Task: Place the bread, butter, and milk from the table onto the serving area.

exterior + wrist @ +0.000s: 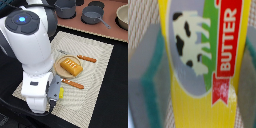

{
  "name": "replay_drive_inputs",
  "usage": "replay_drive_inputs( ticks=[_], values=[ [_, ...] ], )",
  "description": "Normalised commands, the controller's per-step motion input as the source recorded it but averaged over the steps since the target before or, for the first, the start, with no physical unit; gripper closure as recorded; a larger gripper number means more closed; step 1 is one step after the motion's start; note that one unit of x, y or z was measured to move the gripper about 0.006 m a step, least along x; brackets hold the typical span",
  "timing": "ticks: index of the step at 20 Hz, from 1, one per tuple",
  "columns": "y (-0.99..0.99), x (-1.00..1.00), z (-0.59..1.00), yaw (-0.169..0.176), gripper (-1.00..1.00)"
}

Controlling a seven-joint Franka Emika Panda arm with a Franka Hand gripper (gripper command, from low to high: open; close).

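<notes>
The butter [223, 60], a yellow packet with a cow picture and a red label, lies between my gripper's [203, 67] fingers [148, 70] in the wrist view, and both teal pads touch its sides. In the exterior view my gripper [54, 97] is low over the near left part of the beige woven serving area [95, 80]. A yellow bit of butter [61, 92] shows beside it. The bread [70, 66] lies on the round tan plate [57, 69]. The milk is out of view or hidden by my arm.
An orange-handled knife [75, 84] and a second orange-handled utensil [87, 59] lie beside the plate. Grey pots [92, 15] stand on the pinkish-brown board [110, 31] at the back. The black table [117, 100] surrounds the mat. My white arm covers the exterior view's left.
</notes>
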Motion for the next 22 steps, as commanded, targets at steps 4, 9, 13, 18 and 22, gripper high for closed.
replay_drive_inputs(
  ticks=[4, 9, 13, 18, 22],
  values=[
    [0.23, -0.01, 0.92, -0.012, -1.0],
    [0.37, -0.48, 0.67, -0.039, -1.0],
    [0.34, -0.71, 0.34, -0.042, -1.0],
    [0.4, -0.8, 0.12, -0.065, -1.0],
    [0.48, -0.77, 0.0, -0.07, -1.0]
  ],
)
